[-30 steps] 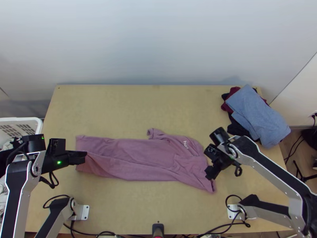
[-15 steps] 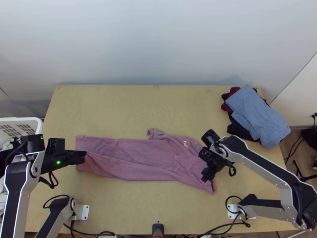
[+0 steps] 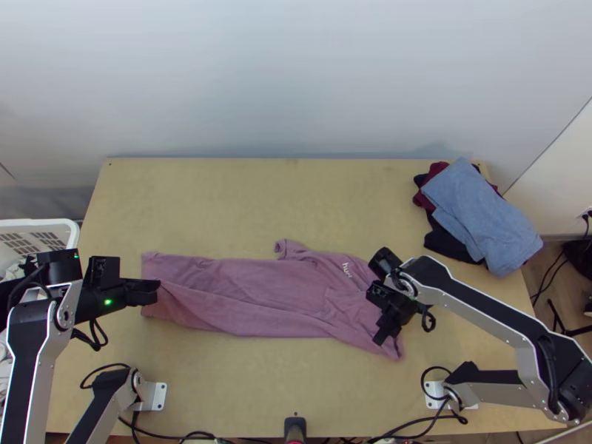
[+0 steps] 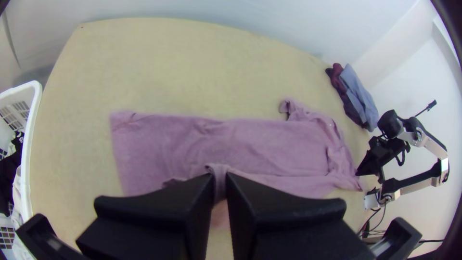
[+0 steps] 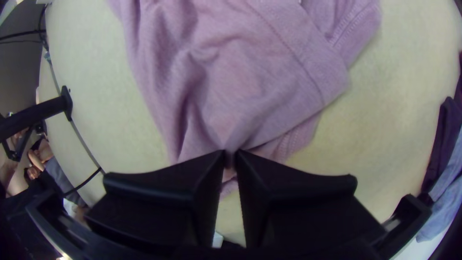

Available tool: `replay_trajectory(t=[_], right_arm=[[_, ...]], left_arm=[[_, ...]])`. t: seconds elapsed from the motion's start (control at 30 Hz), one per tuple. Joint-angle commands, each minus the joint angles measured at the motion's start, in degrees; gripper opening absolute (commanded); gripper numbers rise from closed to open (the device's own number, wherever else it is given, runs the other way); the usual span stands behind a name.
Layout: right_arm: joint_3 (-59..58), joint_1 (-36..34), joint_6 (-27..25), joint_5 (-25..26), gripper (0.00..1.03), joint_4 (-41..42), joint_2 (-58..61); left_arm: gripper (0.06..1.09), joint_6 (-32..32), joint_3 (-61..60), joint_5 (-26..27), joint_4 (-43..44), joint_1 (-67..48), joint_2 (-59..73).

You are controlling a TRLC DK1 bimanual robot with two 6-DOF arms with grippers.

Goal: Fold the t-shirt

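Right gripper (image 3: 381, 338): shifted inward over the shirt; fingers pinched on cloth.
Left gripper (image 3: 155, 291): closed on a raised fold.
Mauve t-shirt (image 3: 274, 285): lengthwise on table (image 3: 222, 200) (short sleeve protruding).

In the top view, the left arm (image 3: 28, 355) is extended forward at the lower left, with its wrist bent so that the left gripper (image 3: 155, 291) is aimed sideways toward the robot's right; in the left wrist view, its black fingers (image 4: 154, 204) are brought nearly together, their tips parted by a narrow slit. The right arm (image 3: 481, 309) is bent at the elbow at the lower right, its forearm slanted forward and inward, and the right gripper (image 3: 379, 341) is angled back and slightly inward, its fingers (image 5: 293, 188) nearly closed at the tips in the right wrist view.
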Motion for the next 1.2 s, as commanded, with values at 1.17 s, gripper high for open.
replay_trajectory(t=[1.17], right_arm=[[55.99,-44.6,20.75,-6.52,0.03,-10.97,-41.61]], left_arm=[[0.26,-20.64,44.89,-12.98,6.37,-9.2,-2.93]])
